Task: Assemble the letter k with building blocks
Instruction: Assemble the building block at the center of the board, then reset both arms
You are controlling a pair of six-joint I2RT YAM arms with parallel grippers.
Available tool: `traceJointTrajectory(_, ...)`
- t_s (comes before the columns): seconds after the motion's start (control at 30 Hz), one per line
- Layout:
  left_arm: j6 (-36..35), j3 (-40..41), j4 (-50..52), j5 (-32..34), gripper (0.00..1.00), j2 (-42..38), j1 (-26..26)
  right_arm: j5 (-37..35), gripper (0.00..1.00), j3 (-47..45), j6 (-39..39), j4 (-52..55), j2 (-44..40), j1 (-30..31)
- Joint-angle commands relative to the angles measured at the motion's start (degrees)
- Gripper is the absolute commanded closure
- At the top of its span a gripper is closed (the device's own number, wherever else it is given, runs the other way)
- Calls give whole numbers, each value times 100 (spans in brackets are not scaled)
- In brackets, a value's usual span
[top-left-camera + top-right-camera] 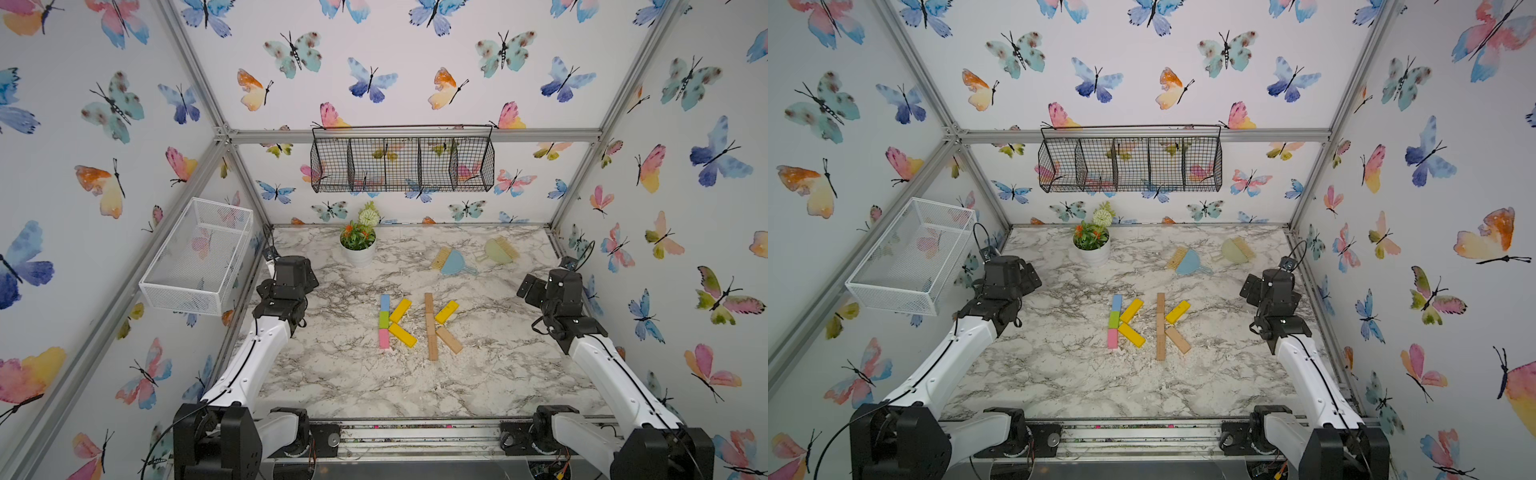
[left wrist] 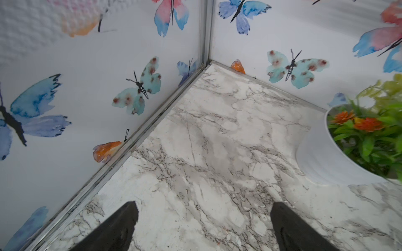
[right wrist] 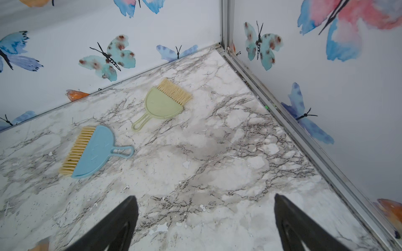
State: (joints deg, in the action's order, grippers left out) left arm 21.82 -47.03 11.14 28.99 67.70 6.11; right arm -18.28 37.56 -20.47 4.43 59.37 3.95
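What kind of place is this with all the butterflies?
Probably a robot practice booth, not a real room: a metal frame holds the butterfly walls, and a left arm and right arm sit at a marble table with toy blocks.

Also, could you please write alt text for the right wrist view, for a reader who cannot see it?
The right gripper hangs open and empty over the marble table. Beyond it lie a blue mini dustpan with brush and a green mini dustpan with brush, apart from each other, near a corner of butterfly-papered walls.
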Motion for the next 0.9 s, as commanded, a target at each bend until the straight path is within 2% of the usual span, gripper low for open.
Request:
traceJointTrajectory(0.0, -1, 301, -527, 371, 2, 32, 18, -355, 1, -363, -7, -1188, 9, -8)
traceJointTrajectory(0.23, 65, 415, -444, 508, 2, 426, 22, -538, 2, -778, 407, -2076, 319, -8)
traceJointTrajectory(0.43, -4, 562, -558, 503, 2, 448, 23, -1089, 2, -1325, 366, -2577, -19, -8)
traceJointTrajectory(0.5, 58, 597, -583, 475, 2, 433, 29, -1133, 2, -1722, 421, -3071, -251, -8)
traceJointTrajectory(0.67, 74, 673, -709, 387, 2, 467, 16, -774, 2, -2767, 612, -4781, -440, -8)
traceJointTrajectory(0.87, -72, 863, -973, 538, 2, 392, 20, -281, 2, -3139, 997, -6426, 629, -8)
